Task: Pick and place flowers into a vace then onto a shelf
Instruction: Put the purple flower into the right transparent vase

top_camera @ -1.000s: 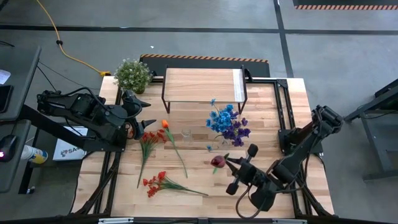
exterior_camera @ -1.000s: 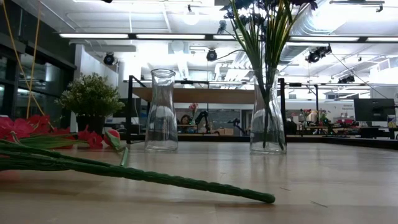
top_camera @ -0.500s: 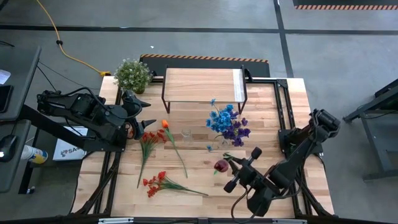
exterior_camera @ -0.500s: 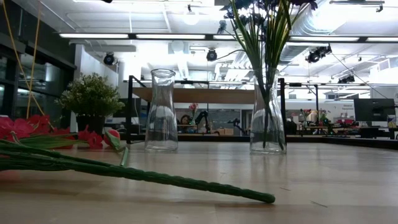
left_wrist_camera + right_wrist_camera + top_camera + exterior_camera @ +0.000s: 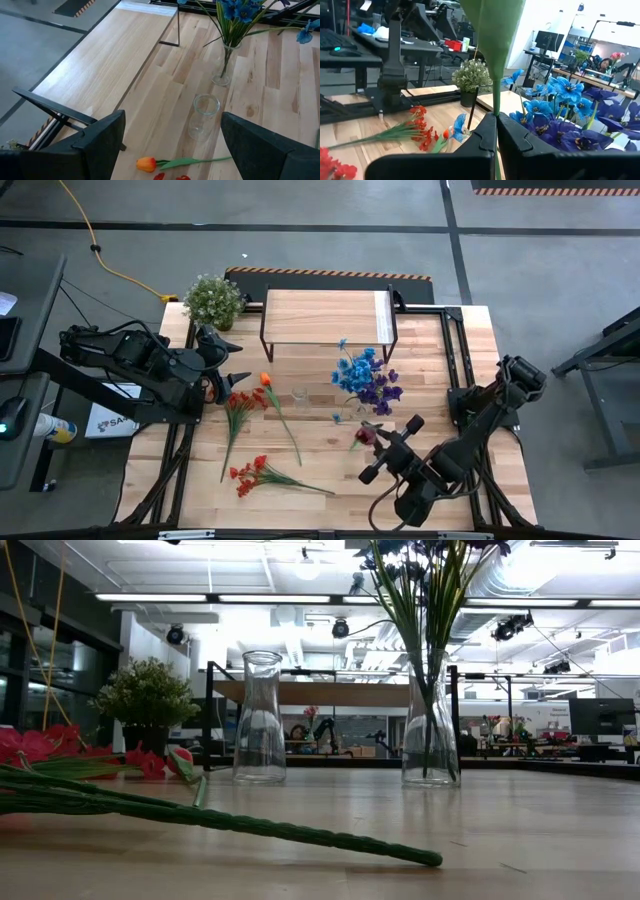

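Observation:
A stem with a dark red bloom (image 5: 365,435) is lifted off the table at the near right, and my right gripper (image 5: 374,440) is shut on it. Just beyond stands a glass vase (image 5: 430,730) that holds blue and purple flowers (image 5: 365,380). An empty glass vase (image 5: 300,395) stands left of it. An orange-headed stem (image 5: 266,380) and two red sprays (image 5: 240,402) (image 5: 250,473) lie flat on the table. The shelf (image 5: 330,317) stands on its black legs at the far side. My left gripper (image 5: 232,383) hangs open at the left, above the table. My right gripper pinches the flower's thin green stalk (image 5: 495,107) between its two fingers (image 5: 482,142). The fingers reach out about level and lie across the stalk. The flower is clear of the table, with a green leaf (image 5: 492,25) rising past the fingers.
A bushy potted plant (image 5: 213,300) stands at the far left corner, next to the shelf. The lying stems take up the table's left and middle. Bare wood shows at the near right, below my right arm, and to the right of the filled vase.
My right gripper has turned at the wrist and stayed shut on the stalk. The red bloom has swung a little toward the vase of blue flowers.

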You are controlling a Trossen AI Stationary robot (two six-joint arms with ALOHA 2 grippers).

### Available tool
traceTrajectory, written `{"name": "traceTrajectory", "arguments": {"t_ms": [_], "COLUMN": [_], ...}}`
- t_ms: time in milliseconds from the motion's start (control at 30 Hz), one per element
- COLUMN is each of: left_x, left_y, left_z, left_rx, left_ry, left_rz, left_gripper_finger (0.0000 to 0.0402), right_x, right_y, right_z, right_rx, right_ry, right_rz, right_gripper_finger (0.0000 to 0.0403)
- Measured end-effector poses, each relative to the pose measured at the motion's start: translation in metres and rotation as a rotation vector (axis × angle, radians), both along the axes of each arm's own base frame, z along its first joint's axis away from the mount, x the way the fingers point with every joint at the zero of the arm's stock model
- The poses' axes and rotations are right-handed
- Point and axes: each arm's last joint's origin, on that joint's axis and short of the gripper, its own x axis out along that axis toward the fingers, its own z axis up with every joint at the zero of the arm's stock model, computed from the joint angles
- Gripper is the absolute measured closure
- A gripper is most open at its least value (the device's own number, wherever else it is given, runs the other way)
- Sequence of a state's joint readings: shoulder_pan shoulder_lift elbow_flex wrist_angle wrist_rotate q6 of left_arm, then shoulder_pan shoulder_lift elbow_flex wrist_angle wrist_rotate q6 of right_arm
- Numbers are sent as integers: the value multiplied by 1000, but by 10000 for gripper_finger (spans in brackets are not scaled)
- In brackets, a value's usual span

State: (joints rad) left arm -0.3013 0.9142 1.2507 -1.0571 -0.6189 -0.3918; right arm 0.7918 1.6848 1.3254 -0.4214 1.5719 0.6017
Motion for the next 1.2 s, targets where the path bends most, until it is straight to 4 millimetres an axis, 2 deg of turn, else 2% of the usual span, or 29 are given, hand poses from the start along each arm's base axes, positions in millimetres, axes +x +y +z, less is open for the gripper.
{"name": "traceTrajectory", "arguments": {"t_ms": [500, 867, 1200], "left_x": [0, 0, 0], "left_y": [0, 0, 0], "left_z": [0, 0, 0], "left_rx": [23, 17, 16], "left_ry": [10, 12, 12], "left_rz": [-14, -20, -23], "left_gripper_finger": [41, 41, 41], "right_x": [11, 1, 10], "right_y": [-2, 16, 41], "right_z": [1, 8, 5], "right_rx": [68, 117, 189], "right_ry": [-67, -110, -176], "right_rz": [-24, 31, 55], "right_gripper_finger": [403, 403, 403]}}
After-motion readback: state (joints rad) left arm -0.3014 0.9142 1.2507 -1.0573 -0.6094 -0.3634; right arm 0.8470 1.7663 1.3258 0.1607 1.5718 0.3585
